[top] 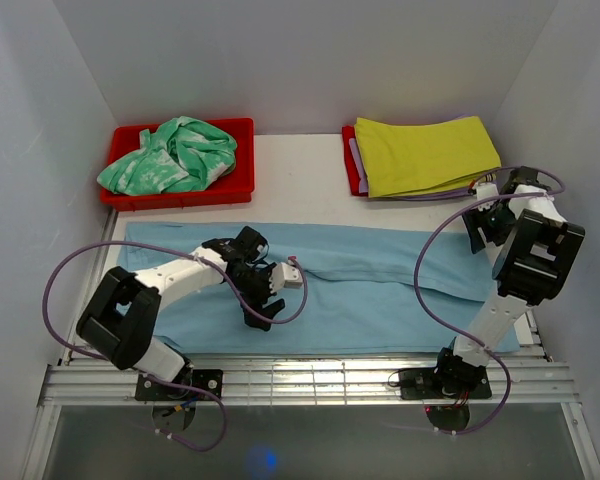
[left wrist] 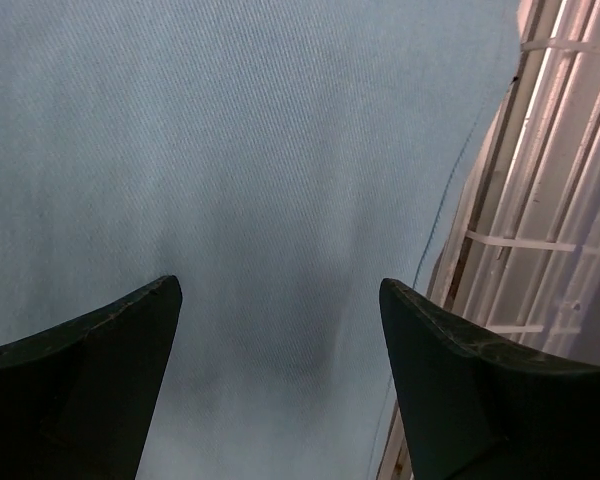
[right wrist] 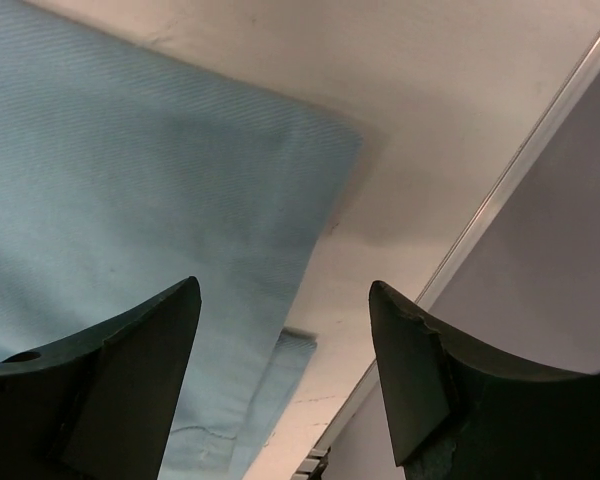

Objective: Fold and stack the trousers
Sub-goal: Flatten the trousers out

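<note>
The light sky-blue trousers [top: 380, 285] lie spread flat across the table from left to right. My left gripper [top: 258, 305] hangs open and empty just above their left half. In the left wrist view [left wrist: 280, 285] the blue cloth [left wrist: 230, 150] fills the space between the fingers [left wrist: 80, 370]. My right gripper [top: 483, 232] is open and empty over the trousers' far right end. In the right wrist view [right wrist: 282, 288] a corner of the trousers [right wrist: 130, 200] lies below on the white table [right wrist: 460, 120].
A red bin [top: 130, 135] at the back left holds a mint-green-and-white garment [top: 170, 155]. A folded yellow-green cloth [top: 425, 155] lies at the back right. Metal rails [top: 310, 380] run along the front edge. White walls close in on both sides.
</note>
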Controlling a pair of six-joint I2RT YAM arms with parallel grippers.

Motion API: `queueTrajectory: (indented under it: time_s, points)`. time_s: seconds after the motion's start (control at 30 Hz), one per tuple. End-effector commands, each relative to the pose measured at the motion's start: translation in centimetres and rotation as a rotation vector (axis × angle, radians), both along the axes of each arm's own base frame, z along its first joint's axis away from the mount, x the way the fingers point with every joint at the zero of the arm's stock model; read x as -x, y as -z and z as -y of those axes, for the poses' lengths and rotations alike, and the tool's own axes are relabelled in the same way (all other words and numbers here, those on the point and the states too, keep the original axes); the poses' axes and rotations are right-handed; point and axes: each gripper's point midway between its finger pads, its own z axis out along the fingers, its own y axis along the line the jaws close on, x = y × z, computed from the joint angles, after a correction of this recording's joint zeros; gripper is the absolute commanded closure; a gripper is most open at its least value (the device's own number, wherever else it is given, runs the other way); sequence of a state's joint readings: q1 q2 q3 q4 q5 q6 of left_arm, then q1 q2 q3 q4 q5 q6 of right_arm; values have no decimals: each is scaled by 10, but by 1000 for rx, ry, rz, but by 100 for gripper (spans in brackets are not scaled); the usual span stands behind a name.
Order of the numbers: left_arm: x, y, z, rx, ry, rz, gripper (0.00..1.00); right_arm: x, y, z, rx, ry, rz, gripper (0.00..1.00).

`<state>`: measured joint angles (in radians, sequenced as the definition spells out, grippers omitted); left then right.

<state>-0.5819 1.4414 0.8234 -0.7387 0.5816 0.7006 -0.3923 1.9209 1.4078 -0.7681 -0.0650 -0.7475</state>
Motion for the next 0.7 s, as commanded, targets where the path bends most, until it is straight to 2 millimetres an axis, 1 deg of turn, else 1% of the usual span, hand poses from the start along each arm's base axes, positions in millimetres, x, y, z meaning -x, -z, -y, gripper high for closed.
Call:
queueTrajectory:
  time_s: [0.0, 0.13, 0.17, 0.2, 0.23, 0.27, 0.33, 0.37, 0.4, 0.43, 0.5, 0.53, 0.57, 0.6, 0.63, 0.67]
  points:
    - [-14, 11, 7, -39, -5, 60, 9, -29, -5, 12, 40, 59, 90, 26]
    - [-13, 21, 11, -70, 44, 66, 10, -33, 11, 14, 43, 67, 74, 26]
    - [-11, 26, 10, -84, 53, 59, 10, -34, 13, 14, 39, 66, 70, 28]
    - [-10, 29, 8, -98, 60, 59, 10, -33, 20, 11, 24, 62, 51, 31]
    - [-9, 32, 8, -105, 74, 61, 11, -34, 22, 8, 6, 58, 50, 36]
    - [-6, 35, 5, -116, 80, 53, 11, -35, 23, 7, 0, 58, 48, 44]
    - [-3, 43, -1, -148, 97, 44, 12, -34, 28, 2, -28, 52, 27, 51]
    - [-2, 46, -4, -163, 104, 41, 12, -35, 27, 1, -32, 53, 32, 65]
    - [2, 51, -10, -186, 115, 30, 13, -37, 24, 1, -37, 52, 36, 76]
    - [5, 53, -14, -194, 138, 31, 14, -42, 17, 2, -31, 53, 49, 92]
    - [11, 57, -22, -213, 164, 28, 17, -59, -10, 7, -17, 53, 116, 92]
    - [17, 59, -26, -217, 191, 16, 18, -79, -41, 12, 0, 59, 213, 92]
    - [21, 60, -29, -225, 201, 6, 18, -92, -56, 13, 8, 60, 264, 92]
    - [23, 61, -31, -227, 206, -2, 19, -104, -67, 14, 16, 59, 300, 92]
    - [24, 62, -31, -230, 208, -6, 19, -113, -73, 13, 23, 57, 318, 92]
    - [24, 62, -31, -232, 209, -12, 20, -121, -74, 11, 24, 49, 319, 92]
